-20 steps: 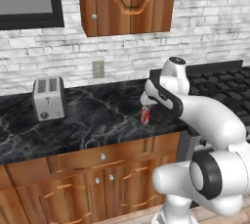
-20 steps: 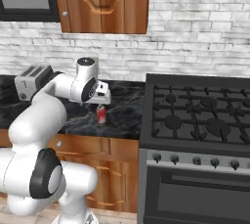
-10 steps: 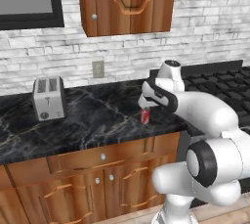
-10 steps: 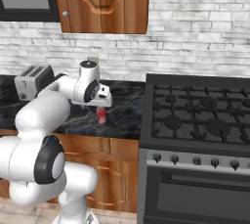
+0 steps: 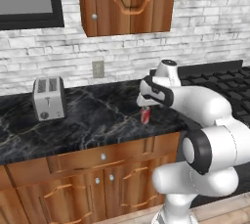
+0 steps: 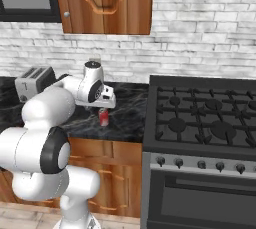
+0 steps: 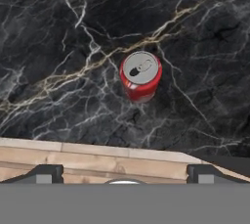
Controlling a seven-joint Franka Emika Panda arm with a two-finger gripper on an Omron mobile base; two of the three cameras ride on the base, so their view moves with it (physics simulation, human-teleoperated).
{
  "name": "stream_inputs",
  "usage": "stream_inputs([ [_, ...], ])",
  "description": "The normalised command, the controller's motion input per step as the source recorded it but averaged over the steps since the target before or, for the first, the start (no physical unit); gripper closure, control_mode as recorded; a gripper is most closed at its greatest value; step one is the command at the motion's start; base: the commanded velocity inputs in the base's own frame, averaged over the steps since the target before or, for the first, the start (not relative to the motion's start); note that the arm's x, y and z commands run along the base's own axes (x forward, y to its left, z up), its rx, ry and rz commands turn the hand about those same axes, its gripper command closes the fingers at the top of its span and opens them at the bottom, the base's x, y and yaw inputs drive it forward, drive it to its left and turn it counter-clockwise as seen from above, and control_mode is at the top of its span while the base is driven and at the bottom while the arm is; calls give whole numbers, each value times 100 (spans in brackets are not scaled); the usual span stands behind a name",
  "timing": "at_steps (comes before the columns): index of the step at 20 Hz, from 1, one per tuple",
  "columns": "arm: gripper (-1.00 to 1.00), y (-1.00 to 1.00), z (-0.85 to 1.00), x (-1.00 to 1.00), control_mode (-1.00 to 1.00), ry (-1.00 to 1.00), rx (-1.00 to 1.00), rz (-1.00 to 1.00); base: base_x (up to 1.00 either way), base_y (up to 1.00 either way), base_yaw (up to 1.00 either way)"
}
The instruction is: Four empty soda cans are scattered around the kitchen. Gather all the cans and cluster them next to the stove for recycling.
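Hovering with its jaws spread wide, the pincer (image 7: 124,171) looks straight down on a red soda can (image 7: 140,75) standing upright on the black marble bench (image 5: 93,120) — lined up, I'd judge, for a grasp — stove (image 6: 200,123) close by to the right

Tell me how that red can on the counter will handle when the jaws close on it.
The soda can stands upright, so a sideways nudge could tip it and let it roll. Being empty, it is probably light and thin-walled, likely denting under a hard squeeze.

top of soda can (image 5: 145,115) visible under the gripper (image 5: 144,104). right side of stove (image 6: 210,118) cut off, far from gripper.
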Motion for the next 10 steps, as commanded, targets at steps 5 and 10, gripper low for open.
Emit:
stream_inputs([
  [5,-100,0,-11,15,-100,3,0,-1,0,0,0],
  [10,-100,2,-15,16,-100,2,0,-1,0,0,0],
])
